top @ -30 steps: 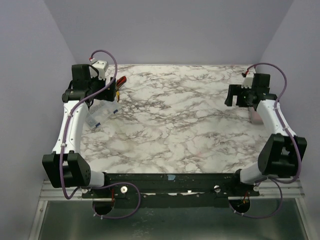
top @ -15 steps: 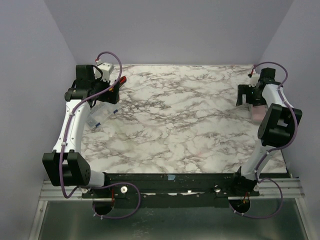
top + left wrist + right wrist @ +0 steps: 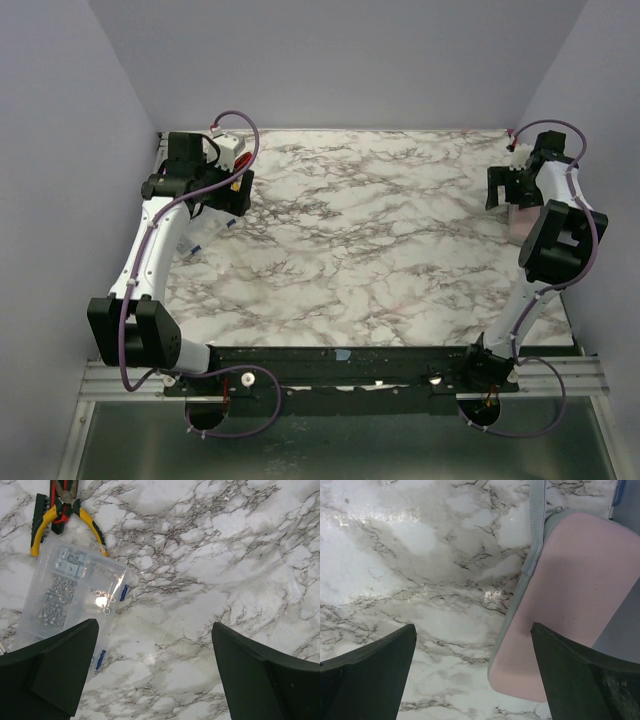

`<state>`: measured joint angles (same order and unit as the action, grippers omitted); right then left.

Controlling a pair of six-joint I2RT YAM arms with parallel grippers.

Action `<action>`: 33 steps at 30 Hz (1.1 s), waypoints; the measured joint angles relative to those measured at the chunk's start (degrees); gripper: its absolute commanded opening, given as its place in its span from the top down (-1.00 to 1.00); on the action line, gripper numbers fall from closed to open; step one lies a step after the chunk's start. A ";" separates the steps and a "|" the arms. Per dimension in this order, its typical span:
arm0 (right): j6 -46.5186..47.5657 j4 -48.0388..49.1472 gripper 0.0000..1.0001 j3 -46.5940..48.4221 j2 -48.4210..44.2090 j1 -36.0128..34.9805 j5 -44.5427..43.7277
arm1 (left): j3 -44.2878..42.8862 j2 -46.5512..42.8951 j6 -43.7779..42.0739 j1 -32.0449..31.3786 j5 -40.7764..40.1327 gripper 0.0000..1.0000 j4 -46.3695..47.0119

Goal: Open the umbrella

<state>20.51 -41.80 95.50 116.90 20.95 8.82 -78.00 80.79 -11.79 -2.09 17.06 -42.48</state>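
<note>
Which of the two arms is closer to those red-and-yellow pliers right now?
Left. The left gripper hovers by the clear plastic box that lies beside the pliers. The right gripper is across the table, over a pink item at its right edge.

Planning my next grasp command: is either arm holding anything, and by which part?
Nothing is held. The left gripper is open above the clear box and pliers; the right gripper is open by a pink pouch.

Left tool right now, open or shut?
Open. In the left wrist view the left tool has its two fingers standing wide apart, with nothing held between them.
</note>
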 measured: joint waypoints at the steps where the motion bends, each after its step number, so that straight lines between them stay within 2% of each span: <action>1: 0.15 -0.70 -1.00 0.33 -0.04 0.09 0.33 | 0.00 0.11 -0.11 -0.24 0.13 -0.97 -0.13; 8: -0.61 -2.47 -1.00 1.88 -1.62 0.68 0.81 | -0.22 1.14 -0.70 -1.01 0.37 -0.97 -0.46; 19: -2.47 -0.87 -1.00 0.28 -1.51 5.20 -3.65 | -4.50 4.72 -2.89 -4.70 -1.22 -0.97 -0.48; 24: -1.46 -1.27 -0.88 0.07 0.90 5.09 -2.73 | -4.48 4.72 -3.89 -5.88 -1.99 -0.97 -0.48; 33: 0.15 -1.73 -0.72 -0.20 1.27 3.91 4.04 | -1.92 4.55 -4.52 -5.97 -1.97 -0.97 0.55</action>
<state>20.67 -43.53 95.31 118.17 24.86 12.86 -79.92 85.34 -16.32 -8.05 15.09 -41.93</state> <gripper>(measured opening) 0.880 0.983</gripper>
